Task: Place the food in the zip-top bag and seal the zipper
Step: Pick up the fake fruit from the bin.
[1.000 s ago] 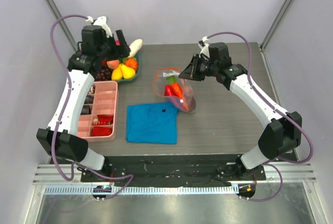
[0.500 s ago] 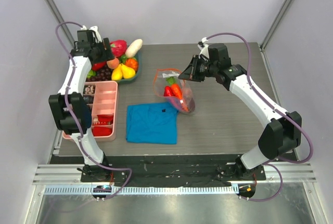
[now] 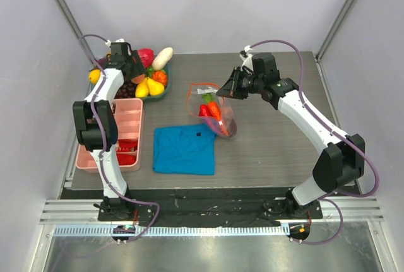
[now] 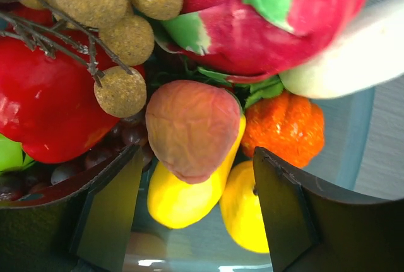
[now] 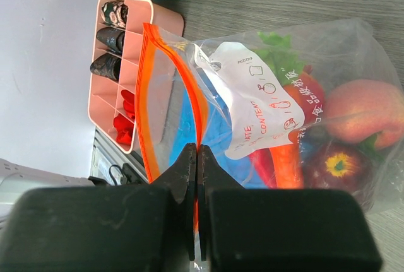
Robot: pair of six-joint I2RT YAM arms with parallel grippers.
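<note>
- Zip-top bag (image 3: pixel 213 113) sits mid-tabletop (image 3: pixel 271 139), just beyond the blue cloth (image 3: pixel 184 149), with its mouth open.
- In the bag: a carrot (image 5: pixel 287 158) with a green top, a peach-coloured fruit (image 5: pixel 360 111) and a dark red fruit (image 5: pixel 338 165) with a yellow star. A red piece beside the carrot is half hidden by the bag's label.
- Right hand (image 5: pixel 197 153) is closed tight on the zipper (image 5: pixel 142 95), pinching the orange-red strip and holding that lip up.
- Teal bowl (image 3: pixel 161 93) sits at the far left. It holds a pink peach (image 4: pixel 189 127), two yellow fruits, an orange one, a red one, dark grapes, brown balls on a twig, a pink-and-green fruit and a white vegetable.
- Left hand (image 4: pixel 197 158) is over the bowl, fingers spread wide either side of the pink peach. Cannot tell whether they touch it.
- Pink divided tray (image 3: pixel 129 127): dark items in some compartments, red items in others.
- In the top view the left arm covers part of the bowl.
- The white label (image 5: pixel 265 108) reads "CONTENT" in red. Other print is too small to read.
</note>
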